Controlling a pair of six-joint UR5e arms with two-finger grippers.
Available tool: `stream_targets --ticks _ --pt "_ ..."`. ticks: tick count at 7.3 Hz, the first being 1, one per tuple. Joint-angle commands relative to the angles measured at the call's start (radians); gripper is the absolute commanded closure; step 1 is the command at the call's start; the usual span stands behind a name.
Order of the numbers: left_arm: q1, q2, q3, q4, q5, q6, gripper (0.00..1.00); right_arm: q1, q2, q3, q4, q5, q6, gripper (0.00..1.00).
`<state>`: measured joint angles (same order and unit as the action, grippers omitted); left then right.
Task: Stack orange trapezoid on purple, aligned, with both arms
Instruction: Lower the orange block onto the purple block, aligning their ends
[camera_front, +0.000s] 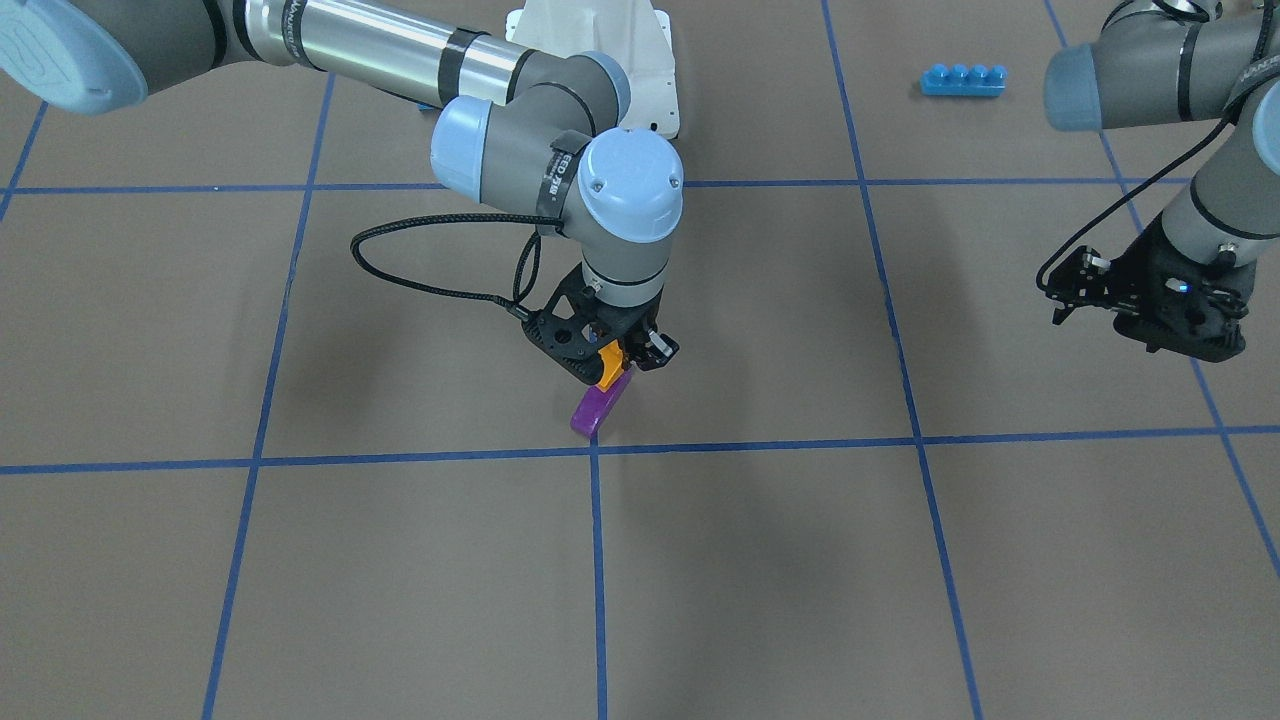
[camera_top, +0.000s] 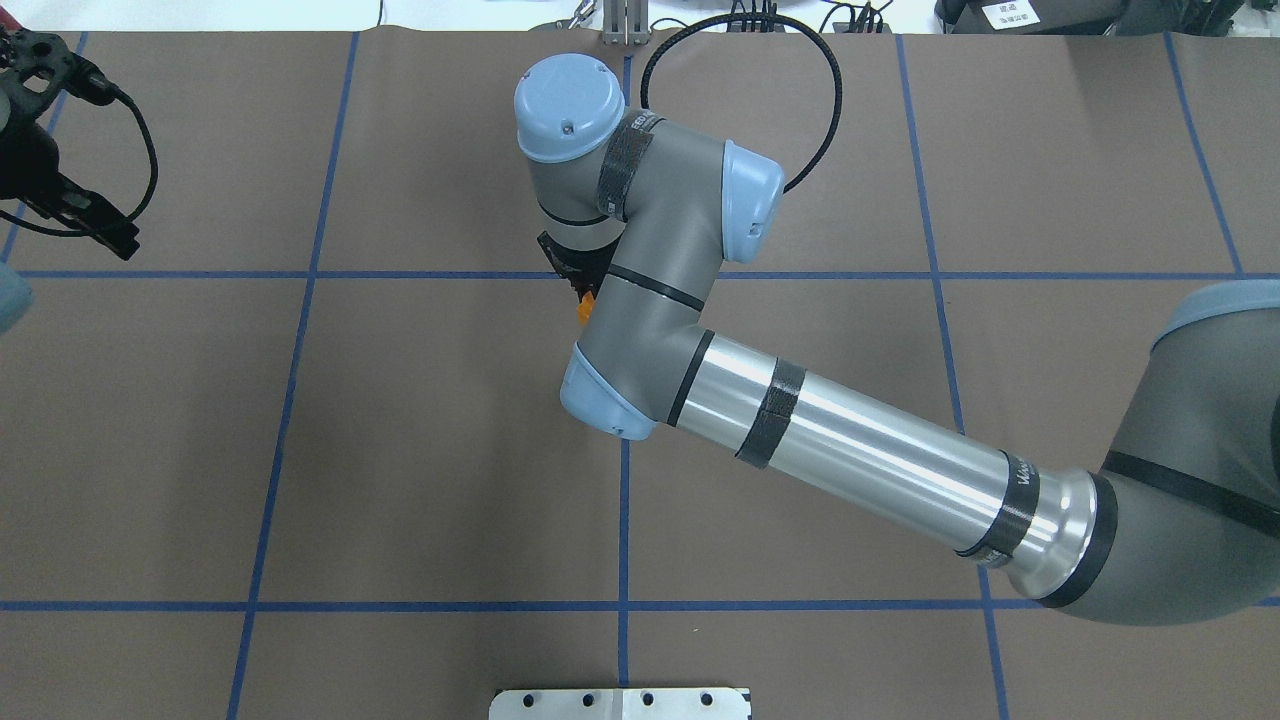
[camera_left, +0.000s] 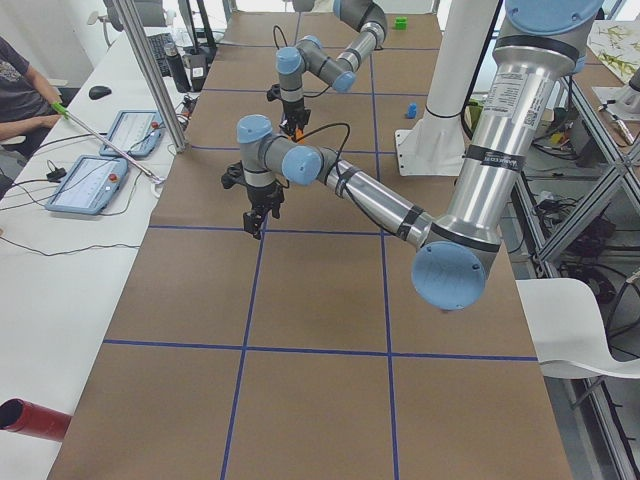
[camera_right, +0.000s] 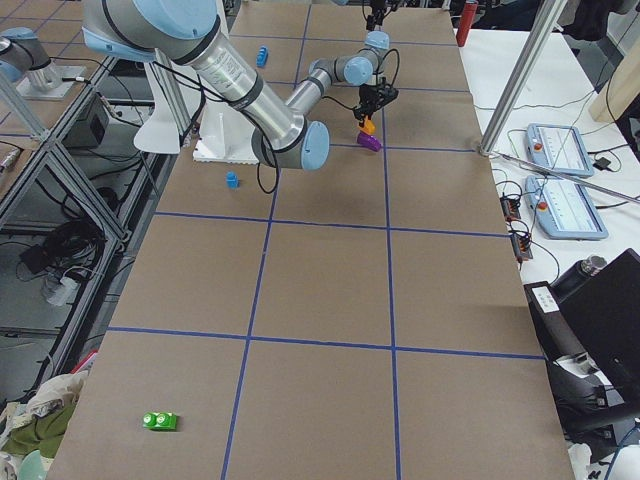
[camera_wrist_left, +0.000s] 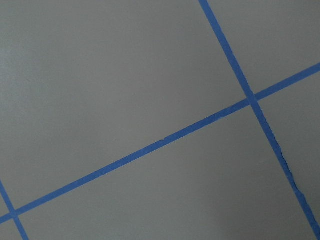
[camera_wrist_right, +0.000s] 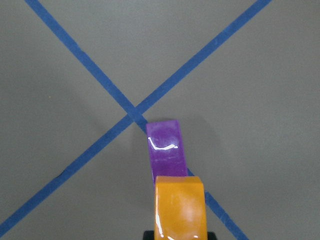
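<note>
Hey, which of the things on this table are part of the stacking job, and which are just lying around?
In the job:
orange trapezoid, held in the right gripper
purple brick, on the table under it

Lying about:
long blue brick
small blue brick
green brick

Glossy orange trapezoid (camera_wrist_right: 180, 207), dark purple brick (camera_wrist_right: 166, 147), brown table (camera_front: 750, 570) crossed by blue tape lines (camera_front: 598, 560), bright blue four-stud brick (camera_front: 962, 80)

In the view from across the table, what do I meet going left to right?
Orange brick gripped in the right end effector, purple brick overlapping it → long blue brick → left end effector, open and empty.
</note>
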<state>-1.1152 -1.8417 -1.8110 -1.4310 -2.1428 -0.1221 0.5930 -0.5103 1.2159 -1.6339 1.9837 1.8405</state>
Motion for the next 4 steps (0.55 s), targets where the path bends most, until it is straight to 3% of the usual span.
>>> stream_targets --ticks 1,4 --pt "0.0 -0.001 -0.001 0.0 0.0 -0.001 0.0 0.002 -0.011 -0.001 0.0 0.0 -0.006 1.0" --pt "0.0 0.001 0.001 -0.002 0.001 0.001 0.0 -0.002 -0.019 0.004 0.018 0.001 0.0 1.0"
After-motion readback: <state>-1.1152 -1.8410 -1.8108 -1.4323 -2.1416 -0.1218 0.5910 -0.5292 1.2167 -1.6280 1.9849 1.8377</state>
